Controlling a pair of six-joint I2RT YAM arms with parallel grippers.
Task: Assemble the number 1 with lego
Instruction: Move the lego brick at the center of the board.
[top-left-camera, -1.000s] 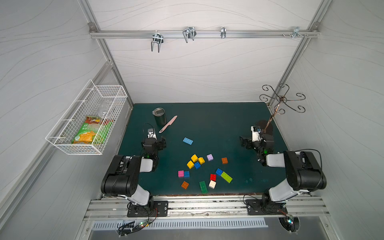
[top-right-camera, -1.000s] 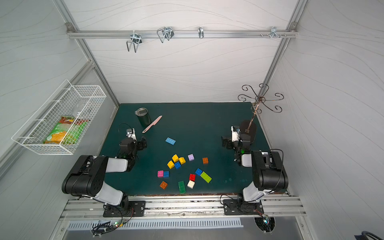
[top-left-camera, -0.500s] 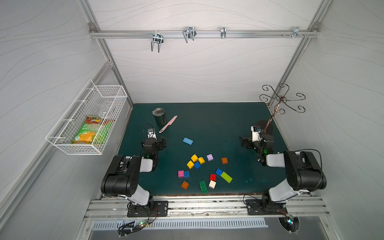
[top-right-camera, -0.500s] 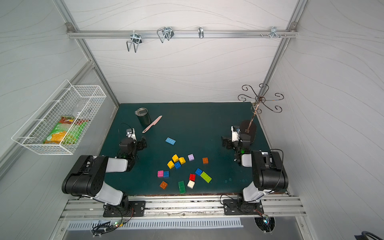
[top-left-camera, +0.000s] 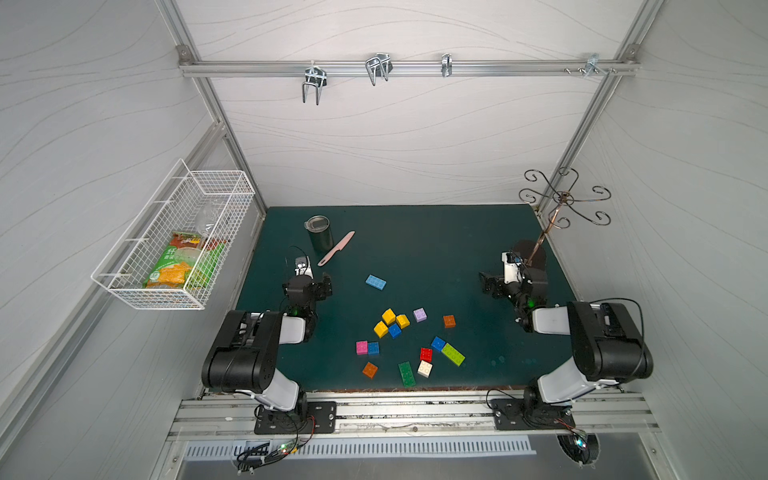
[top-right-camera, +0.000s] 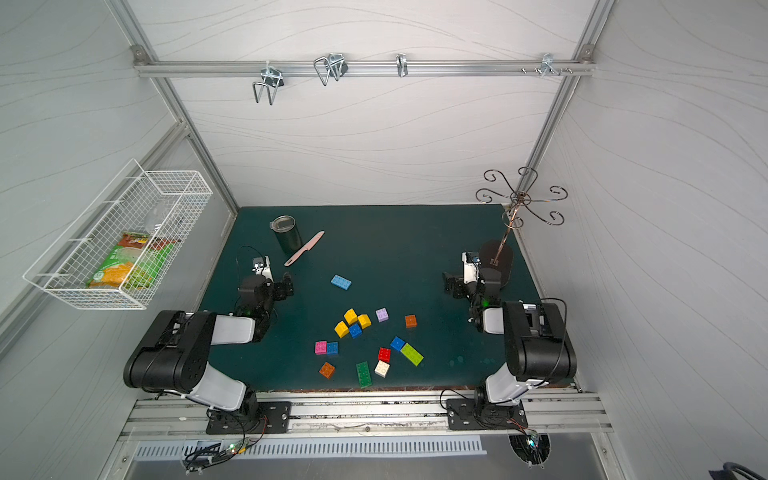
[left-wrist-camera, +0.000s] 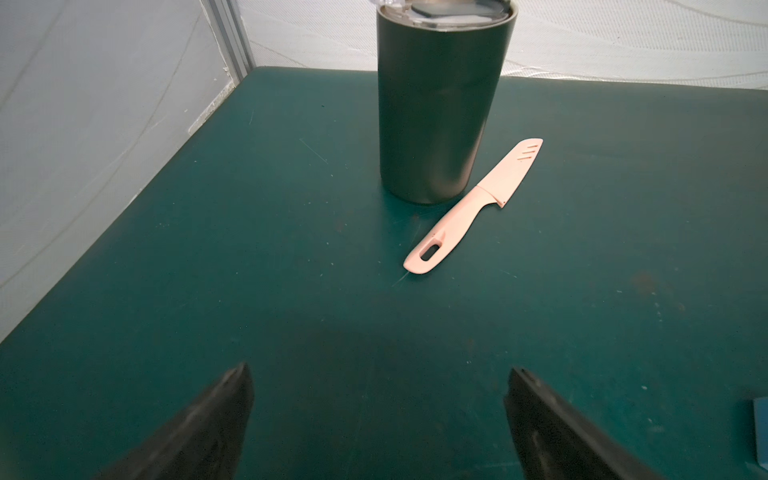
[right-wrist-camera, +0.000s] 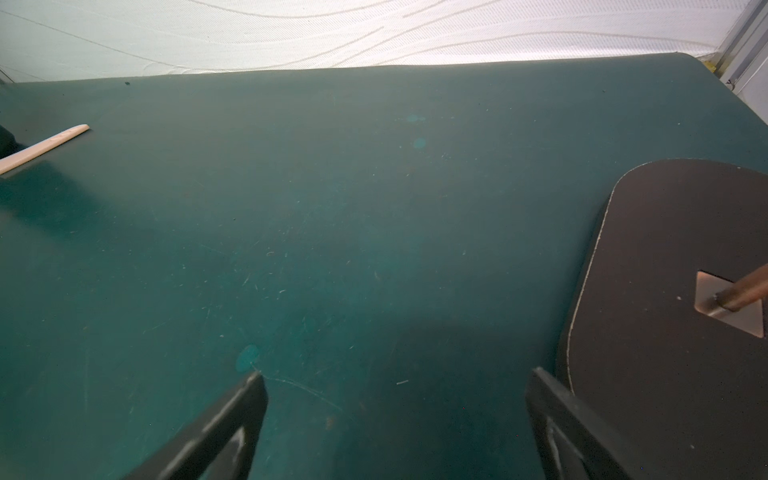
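Nothing is assembled yet: the lego (top-left-camera: 389, 316) lies scattered on the surface (top-left-camera: 436, 257), between my two claws and well apart from both. My left claw (left-wrist-camera: 380, 374) and right claw (right-wrist-camera: 395, 376) gape released, empty; all joining is left to do.

Both top views looked down from high on the whole bench (top-left-camera: 436, 249); the low, near wrist views shared the pink knife (left-wrist-camera: 473, 208).

Dark tumbler (top-left-camera: 320, 235) beside pink knife (top-left-camera: 336, 248), wire basket (top-left-camera: 158, 296) holding snack bag (top-left-camera: 183, 266), hook stand (top-left-camera: 563, 197)
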